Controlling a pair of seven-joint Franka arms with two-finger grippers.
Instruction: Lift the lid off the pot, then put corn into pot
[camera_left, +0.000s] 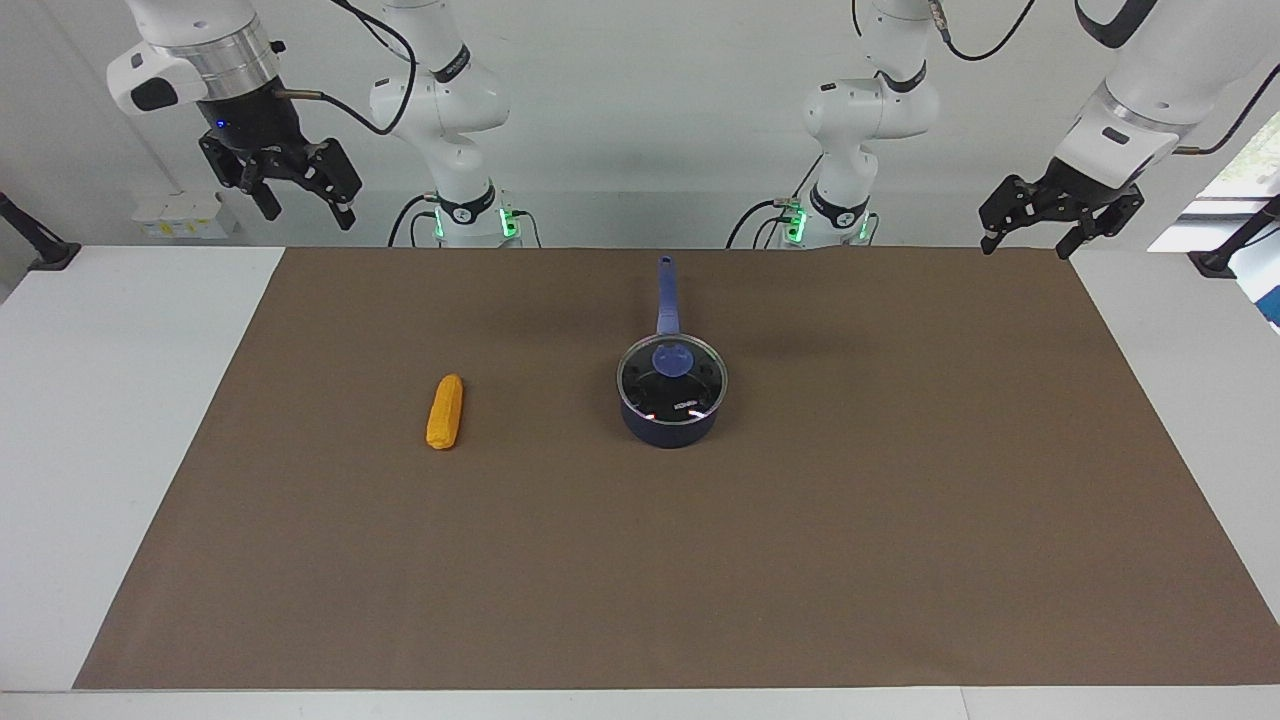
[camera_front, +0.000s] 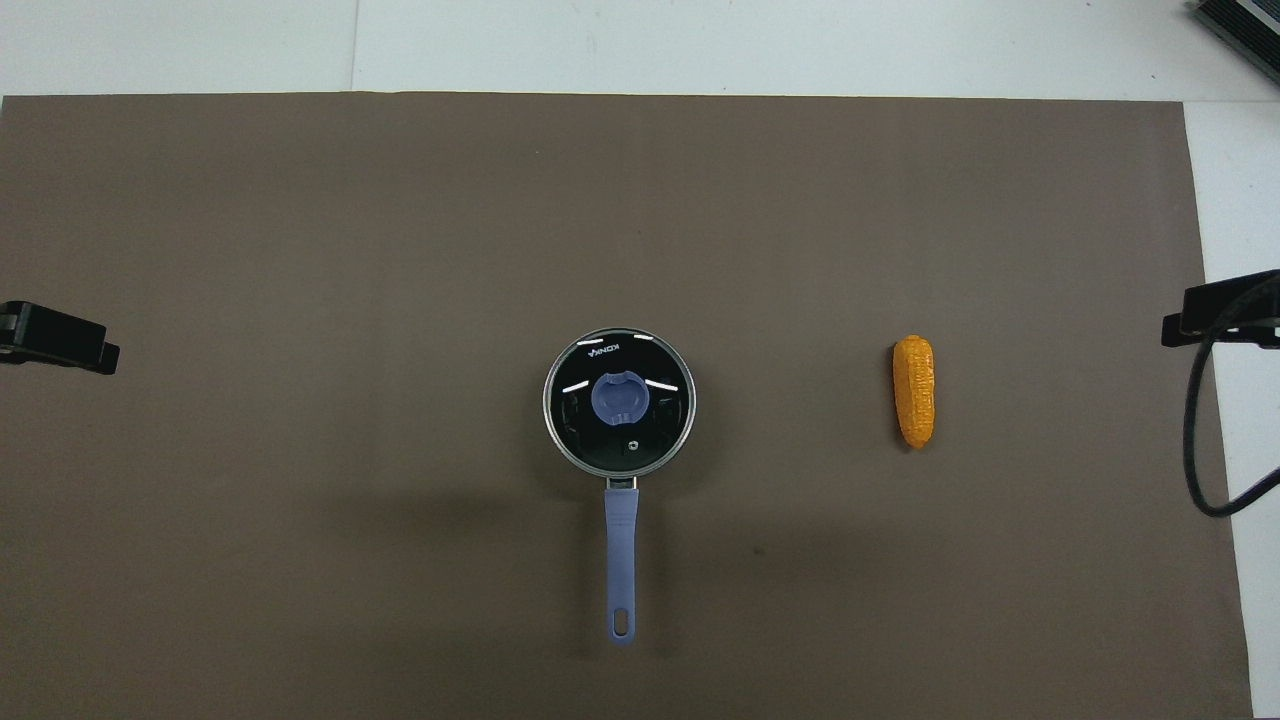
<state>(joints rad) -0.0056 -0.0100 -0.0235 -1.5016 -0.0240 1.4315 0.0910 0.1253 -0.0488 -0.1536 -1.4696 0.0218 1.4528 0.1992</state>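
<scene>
Currently: clear glass lid (camera_left: 672, 374) covers navy pot (camera_left: 671, 428), frame centre | orange corn cob (camera_left: 445, 411) beside | left gripper (camera_left: 1035, 242) and right gripper (camera_left: 305, 208) raised in upper corners, jaws open.

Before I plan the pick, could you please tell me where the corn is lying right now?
The corn lies on the brown mat, beside the pot, toward the right arm's end of the table, apart from it.

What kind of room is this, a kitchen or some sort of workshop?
Most likely a robotics lab, not a kitchen. Two white arms wait raised at the table's ends, the left tool and right tool open. On a brown mat sit only a lidded pot and a corn.
</scene>
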